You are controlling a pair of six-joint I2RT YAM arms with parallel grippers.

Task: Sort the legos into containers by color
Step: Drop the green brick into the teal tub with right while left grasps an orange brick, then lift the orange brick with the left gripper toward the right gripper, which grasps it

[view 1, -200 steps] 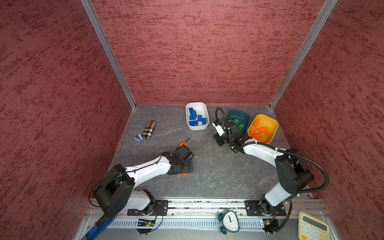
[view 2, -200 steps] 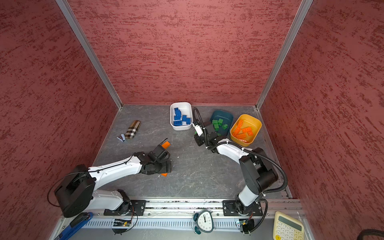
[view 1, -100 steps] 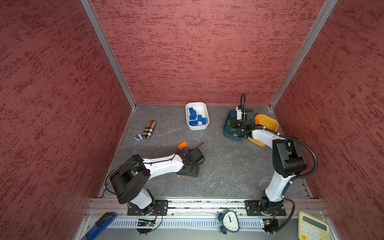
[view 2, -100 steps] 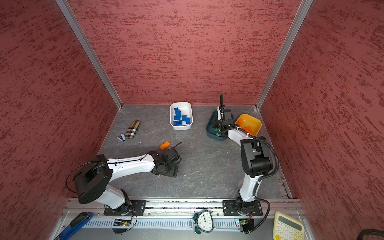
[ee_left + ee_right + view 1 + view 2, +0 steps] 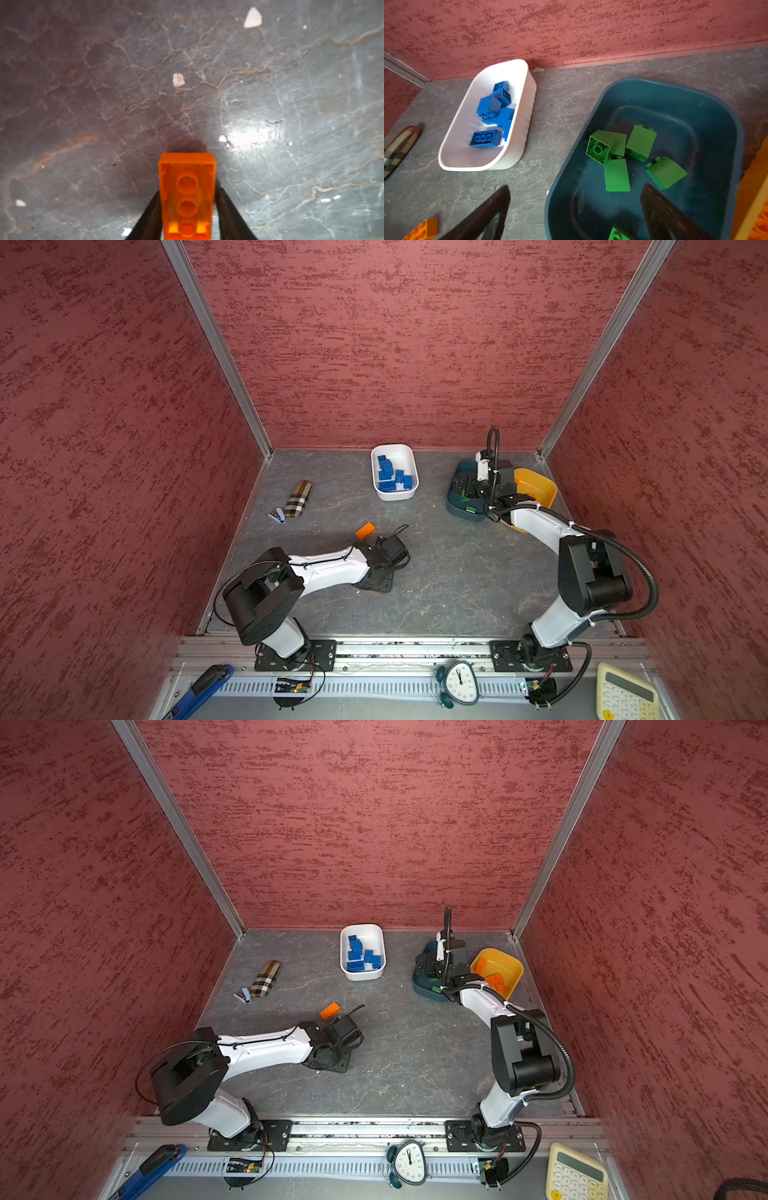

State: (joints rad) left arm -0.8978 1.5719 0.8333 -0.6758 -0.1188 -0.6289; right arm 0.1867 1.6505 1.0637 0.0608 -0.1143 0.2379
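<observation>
Left gripper (image 5: 187, 192) is clamped on an orange plastic lego brick (image 5: 187, 199) just below centre of both top views, right gripper (image 5: 577, 188) is open and empty over the dark teal plastic bowl (image 5: 685, 108); next I'd haul it to the mustard-yellow plastic bowl (image 5: 506, 963).

Blue bricks (image 5: 390, 477) sit in the white bowl (image 5: 409, 457), green bricks (image 5: 616, 174) in the teal bowl (image 5: 654, 97), orange bricks (image 5: 495, 982) in the yellow bowl (image 5: 506, 962); one loose orange brick (image 5: 365, 530) lies outside, and a pinched orange brick (image 5: 187, 193) shows its underside.

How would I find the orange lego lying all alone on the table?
Look at the grey table, then the white bowl by the back wall. Coming forward from it, the orange lego lies flat: the only brick outside a bowl and ungripped.
</observation>
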